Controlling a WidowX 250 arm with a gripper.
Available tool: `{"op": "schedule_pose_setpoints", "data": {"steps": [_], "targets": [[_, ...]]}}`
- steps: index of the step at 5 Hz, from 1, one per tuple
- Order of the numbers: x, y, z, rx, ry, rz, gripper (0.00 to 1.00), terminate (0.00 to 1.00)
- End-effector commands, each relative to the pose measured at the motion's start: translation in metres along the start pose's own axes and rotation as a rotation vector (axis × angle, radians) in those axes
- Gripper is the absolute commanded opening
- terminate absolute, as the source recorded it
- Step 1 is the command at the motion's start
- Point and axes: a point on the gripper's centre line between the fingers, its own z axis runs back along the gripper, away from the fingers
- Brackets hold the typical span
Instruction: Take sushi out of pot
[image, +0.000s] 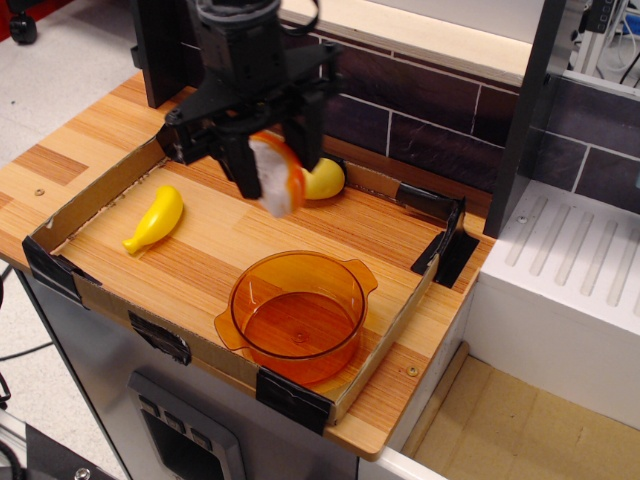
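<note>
My black gripper (272, 172) is shut on the sushi (277, 180), a white lump with an orange strip, and holds it in the air above the wooden tray floor, behind and to the left of the pot. The round translucent orange pot (298, 315) stands empty at the front right of the tray. The sushi hangs well clear of the pot's rim.
A yellow banana-shaped toy (156, 219) lies at the left of the tray. A round yellow lemon-like toy (325, 179) sits by the back wall, just right of the gripper. A low cardboard wall (95, 190) rims the tray. A white rack (575, 262) stands to the right.
</note>
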Motion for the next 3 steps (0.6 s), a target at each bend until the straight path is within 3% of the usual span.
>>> {"op": "schedule_pose_setpoints", "data": {"steps": [1, 3], "targets": [[0.063, -0.002, -0.015, 0.018, -0.074, 0.155, 0.0, 0.0], [0.085, -0.001, -0.039, 0.059, -0.084, 0.183, 0.0, 0.0]]}}
